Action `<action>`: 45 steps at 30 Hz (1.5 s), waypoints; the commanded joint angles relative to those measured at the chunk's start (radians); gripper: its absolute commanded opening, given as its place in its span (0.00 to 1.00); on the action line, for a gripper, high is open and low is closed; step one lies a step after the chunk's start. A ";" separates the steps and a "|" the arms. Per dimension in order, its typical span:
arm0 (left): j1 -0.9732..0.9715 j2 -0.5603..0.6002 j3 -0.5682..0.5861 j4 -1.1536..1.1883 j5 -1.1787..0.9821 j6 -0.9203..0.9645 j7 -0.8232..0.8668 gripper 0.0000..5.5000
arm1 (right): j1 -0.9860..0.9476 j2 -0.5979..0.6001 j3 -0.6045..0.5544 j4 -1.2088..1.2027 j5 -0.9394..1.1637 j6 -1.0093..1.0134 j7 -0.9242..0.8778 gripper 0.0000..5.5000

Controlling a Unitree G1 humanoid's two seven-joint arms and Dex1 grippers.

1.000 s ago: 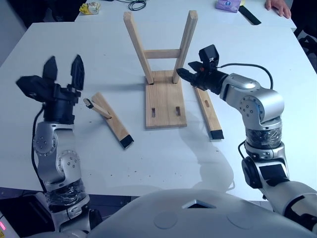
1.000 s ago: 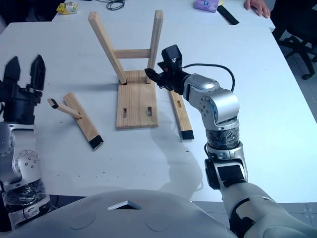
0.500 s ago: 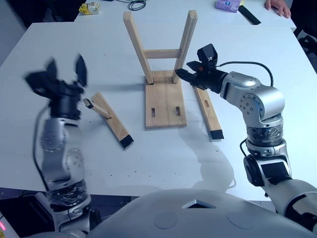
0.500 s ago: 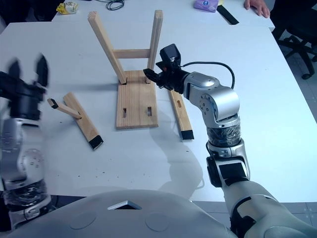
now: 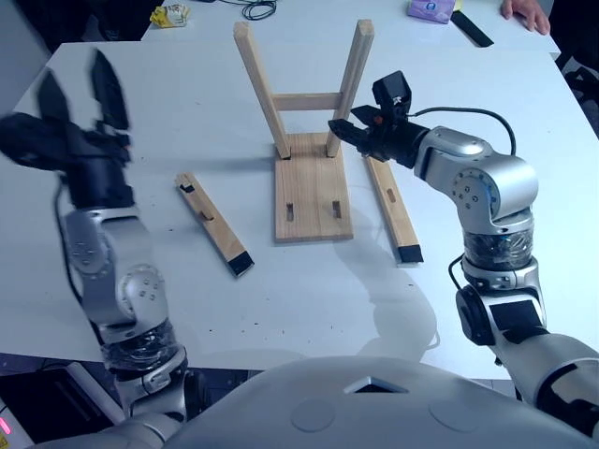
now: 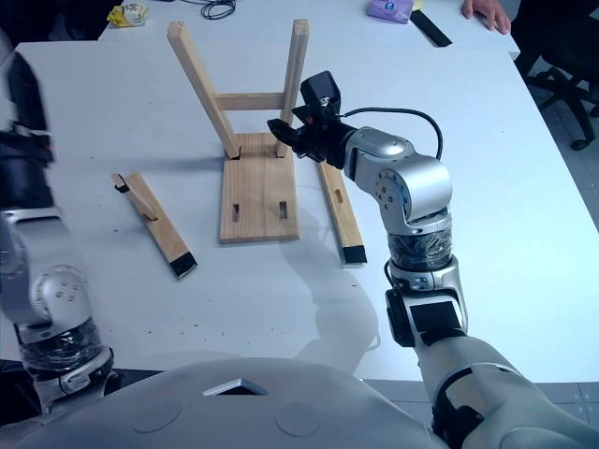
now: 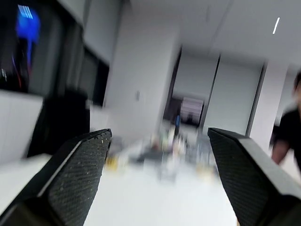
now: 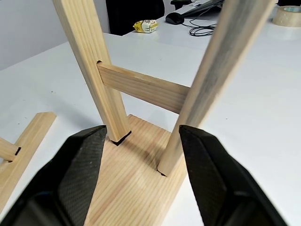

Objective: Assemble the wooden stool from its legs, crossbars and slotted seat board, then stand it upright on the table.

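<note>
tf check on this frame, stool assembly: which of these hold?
1. Two legs stand in the seat board, joined by a crossbar. True.
2. The right end effector is shut on that crossbar. False: it is open near the legs' base, clamping nothing.
3. One loose leg lies on the table left of the board, another right of it. True.
4. The left end effector holds a leg. False: it is raised, open and empty.
5. The board's near slots are filled. False: both are empty.
</note>
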 commanded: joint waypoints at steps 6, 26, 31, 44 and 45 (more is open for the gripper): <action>0.089 0.063 0.113 -0.016 -0.052 0.179 0.121 0.69 | 0.026 -0.080 0.067 -0.057 0.011 0.029 0.087 0.52; 0.541 -0.045 -0.250 -0.430 -0.060 0.536 0.177 0.69 | 0.184 -0.085 -0.010 -0.190 0.008 0.076 0.002 0.52; 0.512 -0.091 -0.329 -0.365 -0.044 0.706 0.297 0.69 | 0.193 -0.075 -0.008 -0.205 0.010 0.082 -0.010 0.52; 0.422 -0.348 -0.392 -0.368 0.017 0.859 0.566 0.73 | 0.193 -0.088 0.000 -0.194 0.004 0.077 -0.006 0.52; 0.429 -0.373 -0.410 -0.379 0.023 0.869 0.592 0.76 | 0.190 -0.093 0.002 -0.191 0.004 0.077 -0.001 0.52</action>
